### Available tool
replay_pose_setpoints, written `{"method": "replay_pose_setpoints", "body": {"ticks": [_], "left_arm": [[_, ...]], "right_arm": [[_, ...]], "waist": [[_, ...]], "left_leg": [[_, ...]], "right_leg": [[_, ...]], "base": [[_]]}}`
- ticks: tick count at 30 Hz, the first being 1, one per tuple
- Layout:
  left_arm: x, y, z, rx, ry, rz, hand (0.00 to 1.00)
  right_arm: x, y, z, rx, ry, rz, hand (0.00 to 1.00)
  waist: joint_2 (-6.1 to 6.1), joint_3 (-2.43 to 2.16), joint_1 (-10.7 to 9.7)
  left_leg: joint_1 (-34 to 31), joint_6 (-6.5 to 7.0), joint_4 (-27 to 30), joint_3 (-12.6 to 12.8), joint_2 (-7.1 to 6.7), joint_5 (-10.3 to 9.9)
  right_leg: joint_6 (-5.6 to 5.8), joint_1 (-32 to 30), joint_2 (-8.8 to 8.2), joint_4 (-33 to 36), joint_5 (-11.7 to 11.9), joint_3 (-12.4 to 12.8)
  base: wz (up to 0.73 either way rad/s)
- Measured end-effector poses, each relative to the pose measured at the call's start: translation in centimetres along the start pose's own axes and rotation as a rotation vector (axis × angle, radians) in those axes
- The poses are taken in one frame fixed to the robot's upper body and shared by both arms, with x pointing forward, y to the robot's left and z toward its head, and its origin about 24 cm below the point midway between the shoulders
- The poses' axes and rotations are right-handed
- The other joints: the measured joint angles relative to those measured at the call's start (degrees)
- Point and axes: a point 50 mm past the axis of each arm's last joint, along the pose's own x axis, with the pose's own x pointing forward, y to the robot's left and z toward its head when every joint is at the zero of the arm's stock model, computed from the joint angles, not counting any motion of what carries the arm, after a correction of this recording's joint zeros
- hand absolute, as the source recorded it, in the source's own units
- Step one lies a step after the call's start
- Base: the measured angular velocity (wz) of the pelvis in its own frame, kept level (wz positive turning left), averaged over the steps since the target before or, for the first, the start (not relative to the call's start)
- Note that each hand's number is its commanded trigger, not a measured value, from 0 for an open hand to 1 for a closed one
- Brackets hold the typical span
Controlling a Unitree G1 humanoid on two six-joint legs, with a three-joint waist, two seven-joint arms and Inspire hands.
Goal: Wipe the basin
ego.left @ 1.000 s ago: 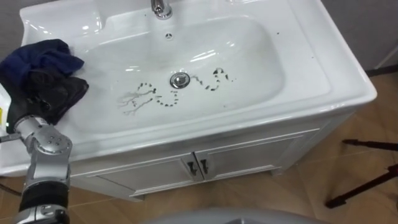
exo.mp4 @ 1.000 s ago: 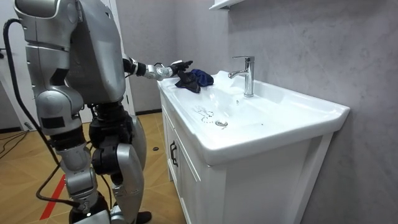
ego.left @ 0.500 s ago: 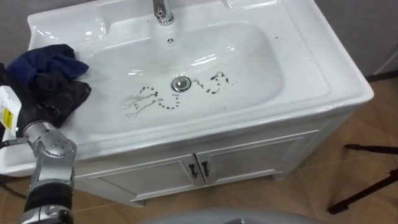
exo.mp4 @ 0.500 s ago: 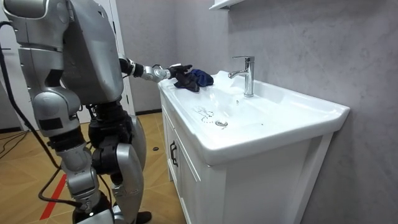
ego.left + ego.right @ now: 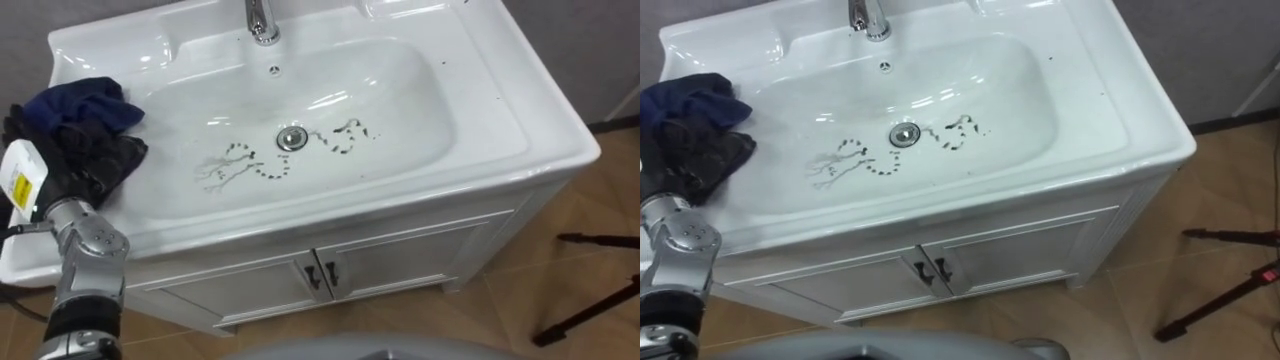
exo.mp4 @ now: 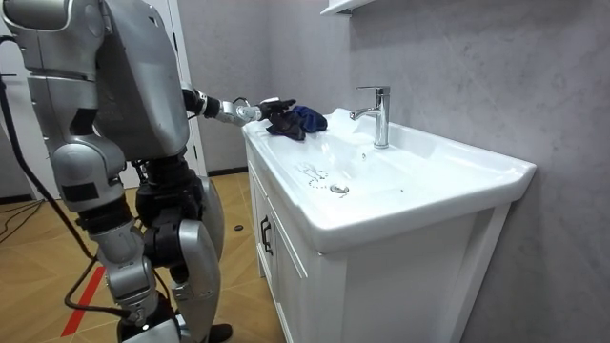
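Dark blue cloth (image 5: 85, 100) lies bunched on the ledge of the white basin (image 5: 430, 120), partly under the left hand (image 5: 78, 160) and reaching just beyond it. The hand's black fingers merge with the dark folds, but they are open, not curled into the fabric. To the hand's right, in the bowl, dotted dark marks (image 5: 265, 170) trail past the drain (image 5: 291, 138). Farther right and beyond the hand stands the chrome faucet (image 5: 262, 20). Below and to the hand's right, the cabinet doors (image 5: 400, 255) are closed. In the room view the robot stands at the vanity's front, its left arm stretched over the ledge.
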Motion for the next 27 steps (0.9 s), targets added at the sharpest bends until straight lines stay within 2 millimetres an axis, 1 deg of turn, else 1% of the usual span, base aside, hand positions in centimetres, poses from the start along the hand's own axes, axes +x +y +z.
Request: {"method": "replay_pose_setpoints", "body": {"ticks": [4, 7, 9, 10, 12, 16, 17, 18, 21, 23, 27], "left_arm": [[-0.1, -0.4, -0.2, 0.011, 0.010, -0.034, 0.00], [-0.3, -1.2, -0.7, 0.029, 0.030, -0.088, 0.00], [-0.1, -1.4, -0.6, 0.040, 0.030, -0.104, 0.00], [-0.1, -1.5, -0.6, 0.041, 0.030, -0.107, 0.00], [-0.2, -1.5, -0.7, 0.043, 0.029, -0.111, 0.00], [-0.1, -1.5, -0.7, 0.046, 0.025, -0.132, 0.00], [0.0, -1.4, -0.7, 0.049, 0.023, -0.141, 0.76], [0.1, -1.3, -0.7, 0.053, 0.022, -0.149, 1.00], [0.1, -1.3, -0.8, 0.062, 0.021, -0.166, 1.00], [0.3, -1.1, -0.8, 0.068, 0.020, -0.161, 1.00], [1.3, 0.2, -1.0, 0.110, 0.004, -0.144, 1.00]], "right_arm": [[0.0, -0.1, -0.1, 0.001, 0.005, -0.002, 0.00], [0.0, 0.0, -0.3, 0.001, 0.017, 0.005, 0.00], [0.0, 0.1, -0.6, 0.004, 0.029, 0.018, 0.00], [0.0, 0.1, -0.7, 0.004, 0.031, 0.020, 0.00], [0.0, -0.1, -0.6, 0.003, 0.030, 0.022, 0.00], [-0.1, -0.4, -0.7, 0.002, 0.031, 0.022, 0.00], [-0.1, -0.5, -0.8, 0.002, 0.033, 0.020, 0.00], [-0.1, -0.7, -0.8, 0.002, 0.033, 0.016, 0.00], [-0.2, -1.0, -0.9, 0.012, 0.035, 0.009, 0.00], [-0.2, -1.2, -0.9, 0.014, 0.033, 0.003, 0.00], [-0.2, -1.2, -0.7, 0.015, 0.030, 0.018, 0.00]], "waist": [[-0.01, 0.00, -0.03], [-0.08, -0.01, 0.00], [-0.15, -0.03, 0.28], [-0.16, -0.04, 0.48], [-0.22, -0.08, 0.90], [-0.44, -0.22, 1.77], [-0.46, -0.23, 1.81], [-0.47, -0.23, 1.89], [-0.47, -0.24, 2.02], [-0.52, -0.27, 2.03], [-0.63, -0.34, 2.05]], "left_leg": [[-0.12, 0.00, 0.00, 0.07, 0.01, 0.00], [-0.15, 0.00, -0.03, 0.07, 0.01, 0.00], [-0.17, 0.00, -0.02, 0.12, 0.02, 0.01], [-0.12, 0.00, -0.05, 0.30, 0.04, 0.02], [-0.10, 0.01, -0.08, 1.99, 0.22, 0.03], [0.09, 0.01, -0.14, 2.50, 0.34, 0.03], [0.16, 0.01, -0.14, 2.50, 0.36, 0.03], [0.38, 0.01, -0.16, 2.50, 0.39, 0.03], [0.81, 0.01, -0.41, 2.63, 0.45, 0.03], [0.84, 0.01, -0.43, 3.26, 0.58, 0.03], [0.87, 0.00, -0.43, 3.33, 0.87, 0.04]], "right_leg": [[0.00, -0.20, 0.00, 0.05, 0.00, 0.04], [0.00, -0.22, 0.01, 0.06, 0.00, 0.05], [-0.01, -0.26, 0.02, 0.07, -0.01, 0.02], [-0.01, -0.31, 0.02, 0.08, -0.01, 0.11], [-0.07, -0.68, 0.08, 0.12, -0.08, 0.58], [-0.09, -0.68, 0.22, 0.18, -0.07, 0.93], [-0.10, -0.62, 0.23, 0.19, -0.06, 0.89], [-0.11, -0.50, 0.25, 0.19, -0.05, 0.88], [-0.16, -0.07, 0.29, 0.17, -0.09, 0.91], [-0.20, -0.06, 0.37, 0.21, -0.12, 0.93], [-0.45, 0.06, 0.64, 0.25, -0.08, 0.65]], "base": [[0.00], [0.00], [0.00], [-0.08], [-0.11], [-0.04], [0.00], [0.00], [0.00], [0.00], [0.04]]}}
